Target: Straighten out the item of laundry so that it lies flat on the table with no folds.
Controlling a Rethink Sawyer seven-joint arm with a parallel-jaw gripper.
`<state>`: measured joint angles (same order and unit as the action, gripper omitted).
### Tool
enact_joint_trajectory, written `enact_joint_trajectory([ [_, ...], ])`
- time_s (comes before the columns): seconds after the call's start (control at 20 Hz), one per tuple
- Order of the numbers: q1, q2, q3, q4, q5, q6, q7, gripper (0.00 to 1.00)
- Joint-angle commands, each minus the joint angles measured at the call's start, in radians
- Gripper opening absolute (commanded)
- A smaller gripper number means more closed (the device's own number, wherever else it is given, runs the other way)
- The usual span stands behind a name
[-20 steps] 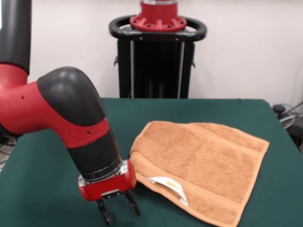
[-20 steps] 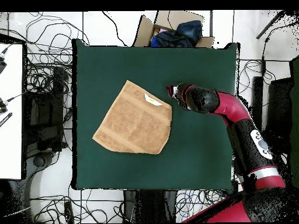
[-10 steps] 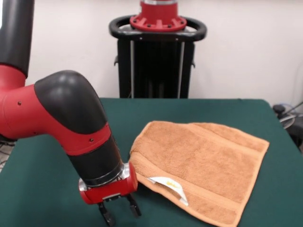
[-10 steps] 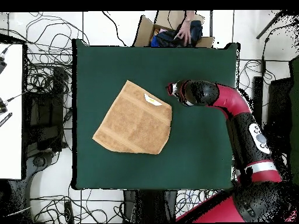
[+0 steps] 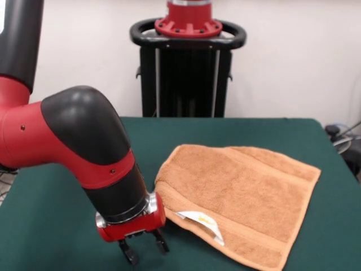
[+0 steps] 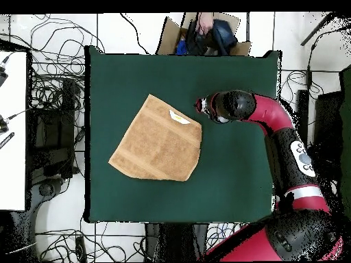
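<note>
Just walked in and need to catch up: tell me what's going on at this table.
A red and black robot arm has its gripper low over the green table, fingers open and empty, just beside the orange-tan towel. The towel lies folded over on itself, its white care tag showing at the edge nearest the gripper. Nothing is gripped yet, and the towel is not spread flat.

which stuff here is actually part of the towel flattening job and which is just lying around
Part of the job:
- towel, folded over, white tag showing
- green table
- gripper, open, beside the towel's edge

Just lying around:
- cardboard box with dark cloth beyond the table
- cables on the floor
- a person's hand at the box
</note>
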<state>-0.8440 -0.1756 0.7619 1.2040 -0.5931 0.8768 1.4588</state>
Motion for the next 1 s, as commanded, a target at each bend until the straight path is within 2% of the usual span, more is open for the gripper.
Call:
enact_joint_trajectory([
  [0.05,0.052,0.002,-0.109,-0.025,-0.012,0.204,-0.135,1.00],
  [0.25,0.053,-0.026,-0.118,-0.004,-0.010,0.227,-0.126,1.00],
  [1.0,0.098,0.064,-0.151,-0.112,-0.054,0.292,-0.121,1.00],
])
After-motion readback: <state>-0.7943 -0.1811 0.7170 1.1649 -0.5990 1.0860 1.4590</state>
